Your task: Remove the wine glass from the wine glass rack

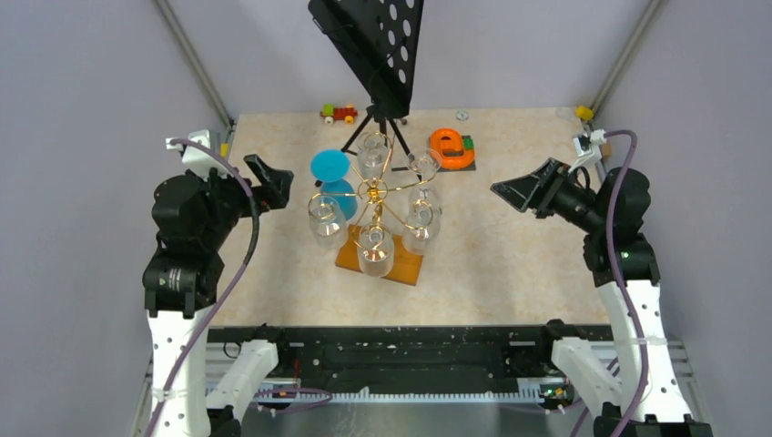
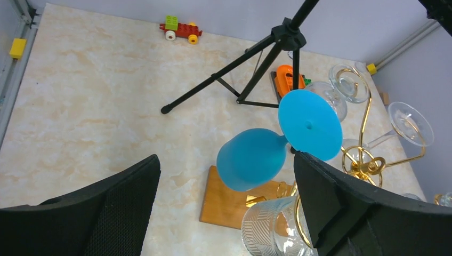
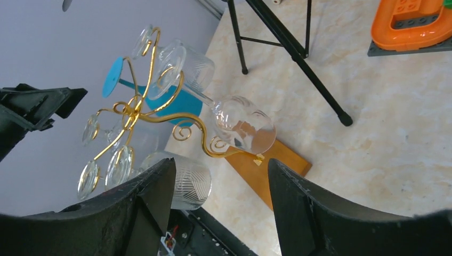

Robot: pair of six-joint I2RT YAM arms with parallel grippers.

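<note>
Top view: rack (image 1: 375,193) mid-counter (image 1: 510,264), loaded; blue glass (image 1: 332,177) hangs at its 10 o'clock. Left tool (image 1: 276,185) at 9, right tool (image 1: 507,195) at 3, both apart from it.
Left wrist: fingers (image 2: 106,213) wide, empty, blue glass ahead, untouched.
Right wrist: fingers (image 3: 330,213) fairly wide, empty; clear glass (image 3: 242,124) hangs at 12.
</note>
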